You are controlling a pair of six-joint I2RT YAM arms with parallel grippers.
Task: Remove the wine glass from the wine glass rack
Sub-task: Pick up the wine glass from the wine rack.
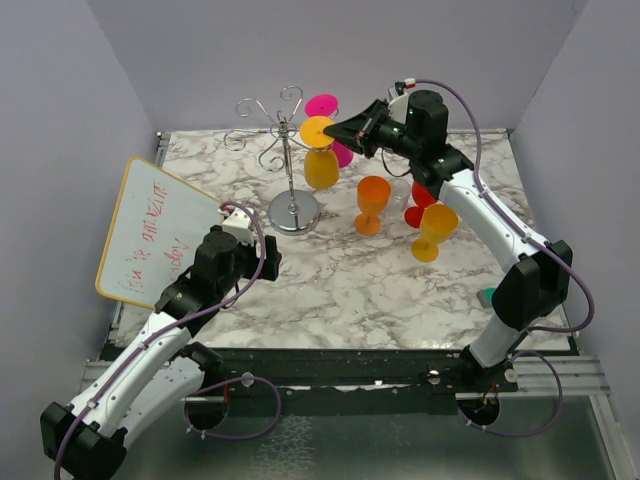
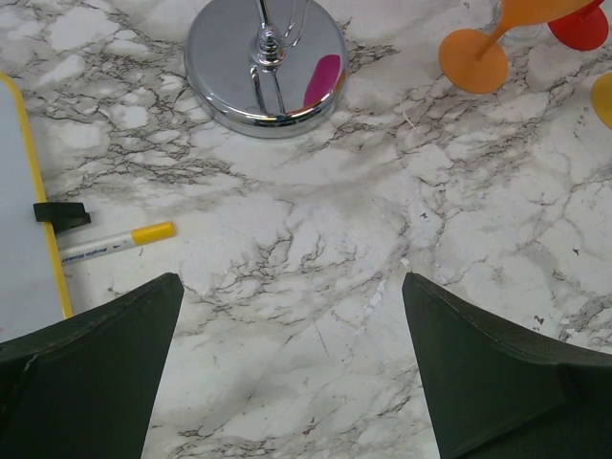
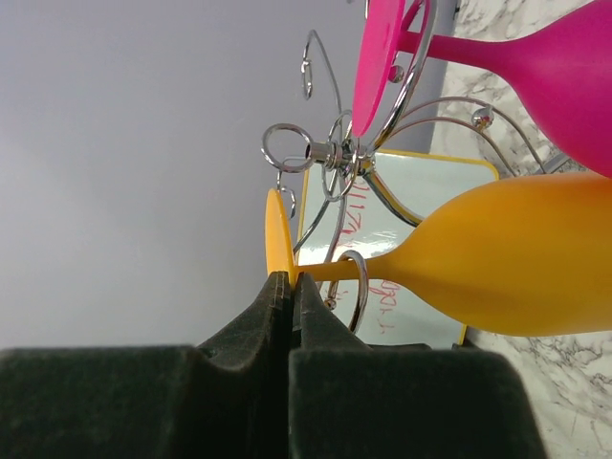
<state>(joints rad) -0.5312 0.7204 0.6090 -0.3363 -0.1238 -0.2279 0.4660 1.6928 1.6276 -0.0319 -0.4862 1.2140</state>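
Right gripper [image 3: 290,278] clenched, tips pressed together at the foot rim of the yellow wine glass [image 3: 497,268]; can't tell if the rim is pinched. The glass hangs foot-up on the wine glass rack [image 3: 335,158], stem in a wire loop just past the tips. Pink glass [image 3: 535,76] hangs beyond. Whiteboard [image 3: 445,182] behind, red scrawl unreadable. Left gripper [image 2: 292,282] spread wide, empty, over marble table [image 2: 316,239]; marker [image 2: 115,244] left of fingers, orange glass [image 2: 473,59] ahead-right. Grey wall [image 3: 124,143].
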